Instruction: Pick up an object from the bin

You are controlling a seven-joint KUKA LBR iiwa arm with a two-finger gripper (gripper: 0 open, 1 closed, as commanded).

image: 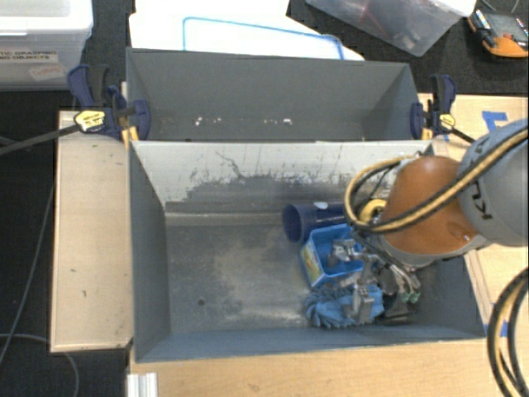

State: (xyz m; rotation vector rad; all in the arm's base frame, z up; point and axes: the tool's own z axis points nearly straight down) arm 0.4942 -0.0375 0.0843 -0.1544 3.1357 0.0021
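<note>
Setting: a grey metal bin [211, 292] seen from above. The left half of its floor is bare and scuffed pale, and all the loose things lie in its right half.
Nearest, lower right of the bin: a crumpled light-blue thing [324, 314] lies close to the near wall, right of centre.
Gripper: the gripper [364, 292] is down among the things in the lower right of the bin. Its metal parts overlap the right end of the crumpled light-blue thing and the lower right corner of the box. Whether it is wide or narrow cannot be told, nor whether it grips anything.
Box: a blue box [324, 255] with a yellow left edge lies tilted just above the crumpled thing, close against it, with the gripper at its right side.
Cup: a dark blue cup [299, 220] lies on its side just beyond the box, at the foot of the far sloping wall, with its rounded end toward the left.
Arm: the orange cover [426, 209] and the looped cables [361, 190] come in from the right of the frame, above the gripper.
Far wall: it is scratched, with pale streaks across its middle.
</note>
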